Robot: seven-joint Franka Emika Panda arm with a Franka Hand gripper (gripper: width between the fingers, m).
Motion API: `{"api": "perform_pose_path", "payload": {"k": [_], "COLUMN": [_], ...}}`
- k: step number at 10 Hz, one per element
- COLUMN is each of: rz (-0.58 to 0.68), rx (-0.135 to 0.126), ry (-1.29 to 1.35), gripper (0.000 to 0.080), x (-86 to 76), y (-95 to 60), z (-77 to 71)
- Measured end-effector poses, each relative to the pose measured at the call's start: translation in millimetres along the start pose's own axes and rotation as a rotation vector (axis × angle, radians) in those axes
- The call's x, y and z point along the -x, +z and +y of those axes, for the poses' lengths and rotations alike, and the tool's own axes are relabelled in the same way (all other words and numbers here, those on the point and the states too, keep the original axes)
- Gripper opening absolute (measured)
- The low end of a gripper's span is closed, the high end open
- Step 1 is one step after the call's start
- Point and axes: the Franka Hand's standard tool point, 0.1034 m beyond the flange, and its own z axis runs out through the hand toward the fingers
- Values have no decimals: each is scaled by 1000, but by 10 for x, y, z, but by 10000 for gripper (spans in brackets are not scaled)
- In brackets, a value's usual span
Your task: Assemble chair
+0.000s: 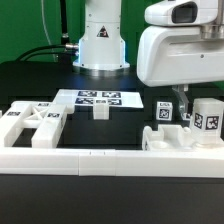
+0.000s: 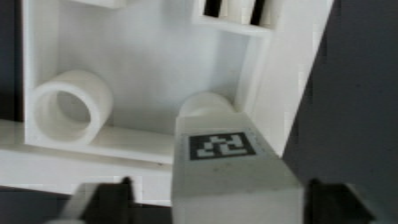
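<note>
In the wrist view a white chair post [image 2: 222, 150] with a square tag on it stands upright between my gripper's [image 2: 221, 198] two dark fingers [image 2: 107, 202]. The jaws straddle the post, and a thin gap still shows on each side. Behind the post lies a white framed chair panel [image 2: 151, 60] with a round ring [image 2: 68, 108] and two slots. In the exterior view my gripper [image 1: 184, 102] hangs low at the exterior view's right, over a cluster of tagged posts [image 1: 205, 115] and a framed part [image 1: 165, 138].
A long white border rail [image 1: 100, 160] runs along the front. Another framed chair panel [image 1: 35, 122] lies at the exterior view's left, with a small white block [image 1: 100, 110] near the middle. The marker board [image 1: 95, 98] lies before the robot base [image 1: 100, 45].
</note>
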Motion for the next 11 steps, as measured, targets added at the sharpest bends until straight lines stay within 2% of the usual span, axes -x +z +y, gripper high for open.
{"api": "perform_pose_path", "payload": {"k": [1,2,4,7,11], "rz": [0,0,0,-4,-13], "rx": [0,0,-3,-45,-47], "ry": [7,26,58,402,737], "gripper": [342,286,286,286,287], "x": [0,0,0,1,3], "y": [0,0,0,4,7], "z": [-1,-1,-4,10,-4]}}
